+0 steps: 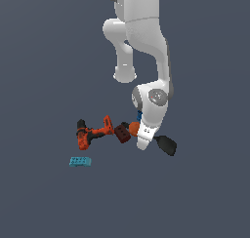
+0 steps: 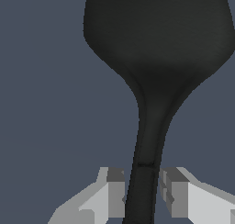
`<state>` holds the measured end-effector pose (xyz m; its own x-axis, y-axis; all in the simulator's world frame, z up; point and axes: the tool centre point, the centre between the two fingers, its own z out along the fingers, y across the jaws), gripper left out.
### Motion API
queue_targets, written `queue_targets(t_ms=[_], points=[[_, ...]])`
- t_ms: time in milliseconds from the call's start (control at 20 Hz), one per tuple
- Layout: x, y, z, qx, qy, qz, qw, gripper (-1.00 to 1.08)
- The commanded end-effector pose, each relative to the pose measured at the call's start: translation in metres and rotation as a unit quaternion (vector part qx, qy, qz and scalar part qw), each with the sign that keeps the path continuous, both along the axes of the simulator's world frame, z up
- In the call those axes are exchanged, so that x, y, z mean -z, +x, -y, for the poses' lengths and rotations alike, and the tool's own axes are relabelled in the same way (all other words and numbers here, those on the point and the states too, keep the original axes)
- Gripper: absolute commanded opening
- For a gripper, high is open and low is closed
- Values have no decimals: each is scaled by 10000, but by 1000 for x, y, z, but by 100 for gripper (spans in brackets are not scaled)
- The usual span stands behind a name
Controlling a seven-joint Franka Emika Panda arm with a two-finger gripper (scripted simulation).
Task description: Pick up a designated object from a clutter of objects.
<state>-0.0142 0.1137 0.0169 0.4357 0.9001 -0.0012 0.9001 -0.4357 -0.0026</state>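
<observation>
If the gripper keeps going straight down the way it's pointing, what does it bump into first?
The black spatula. Its handle already runs between the fingers of the gripper, with small gaps either side. Just below is probably the floor, though depth is hard to judge.

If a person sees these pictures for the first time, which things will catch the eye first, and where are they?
In the exterior view the big white arm comes down from the top, with its gripper low over the clutter. The orange-and-black drill stands out on the exterior view's left, with the teal brick alone below it. In the wrist view the black spatula fills the picture, its thin handle between the two fingers, with narrow gaps on both sides.
</observation>
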Motion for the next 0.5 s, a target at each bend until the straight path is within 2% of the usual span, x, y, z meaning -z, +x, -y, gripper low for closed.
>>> queue_targets(t_ms=[0,450], points=[[0,0,0,0,0,0,10000,-100],[-22,1,-2,0,0,0,10000,-100]])
